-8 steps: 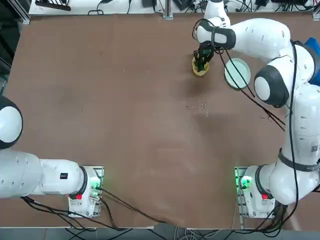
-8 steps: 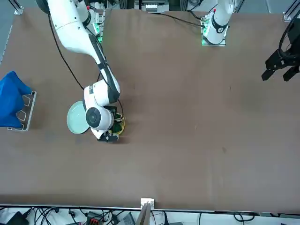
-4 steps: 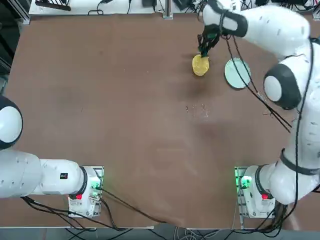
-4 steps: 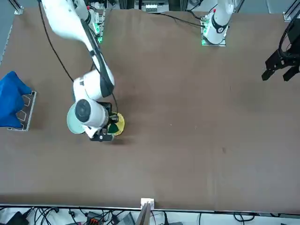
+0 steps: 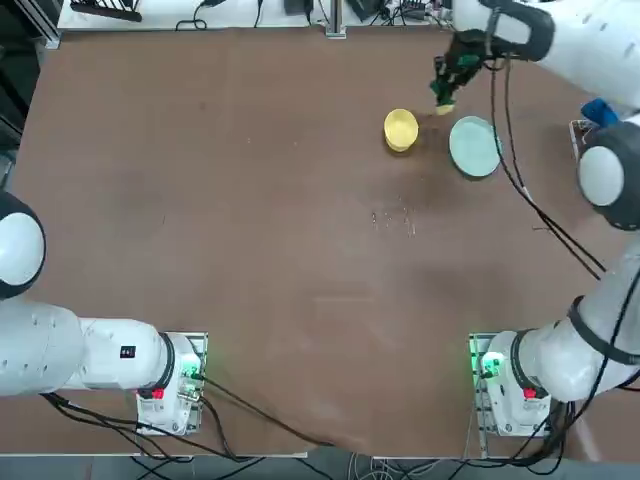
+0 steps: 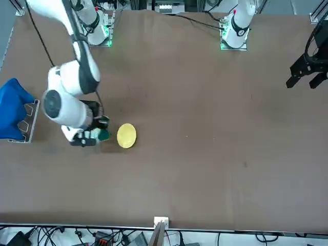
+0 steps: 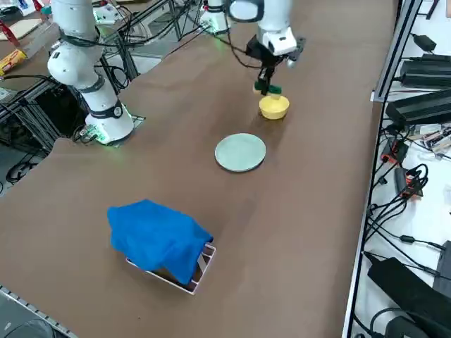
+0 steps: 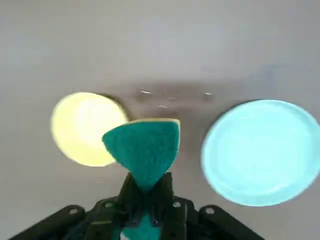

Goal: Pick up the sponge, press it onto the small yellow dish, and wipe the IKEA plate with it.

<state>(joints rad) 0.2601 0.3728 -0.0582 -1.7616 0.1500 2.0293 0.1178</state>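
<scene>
Right hand is clenched on the sponge, held up off the tabletop, looks like between the small yellow dish and the IKEA plate, which sit near each other, not touching.
</scene>
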